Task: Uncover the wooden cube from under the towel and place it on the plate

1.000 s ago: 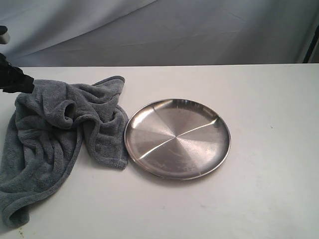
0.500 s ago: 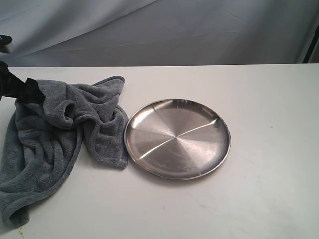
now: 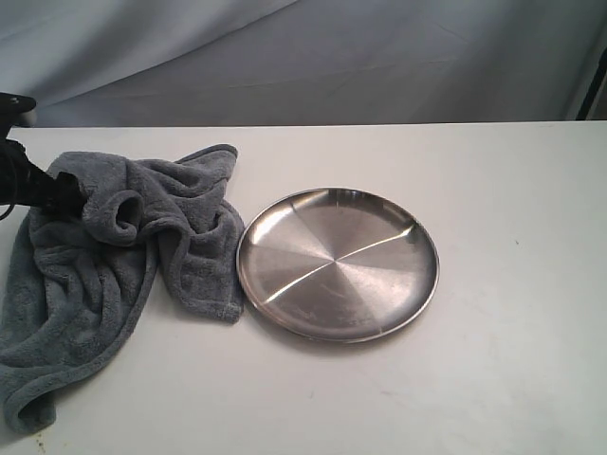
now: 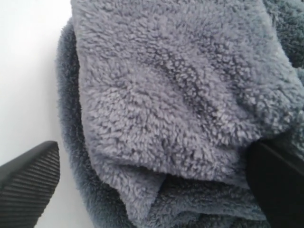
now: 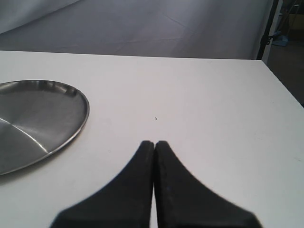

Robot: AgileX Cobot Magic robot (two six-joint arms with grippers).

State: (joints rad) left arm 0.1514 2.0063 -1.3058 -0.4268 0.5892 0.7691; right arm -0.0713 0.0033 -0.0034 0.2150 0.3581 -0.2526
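The dark grey towel (image 3: pixel 104 265) lies crumpled on the left of the white table, and no wooden cube shows anywhere; it is hidden. To the towel's right sits the silver plate (image 3: pixel 337 263), with nothing on it. My left gripper (image 3: pixel 59 190) presses into the towel's far left edge. In the left wrist view it (image 4: pixel 152 187) is open, its black fingers (image 4: pixel 28 185) wide apart on either side of a thick fold of towel (image 4: pixel 166 95). My right gripper (image 5: pixel 154 143) is shut on nothing, held up well away from the plate; the exterior view does not show it.
A grey cloth backdrop (image 3: pixel 332 57) hangs behind the table's far edge. White tabletop (image 3: pixel 512 237) stretches to the right of the plate. A dark stand (image 5: pixel 268 28) rises past the table's far corner in the right wrist view.
My left gripper has moved right and down from the table's left edge into the towel, its folds looking the same as before. Plate unmoved.
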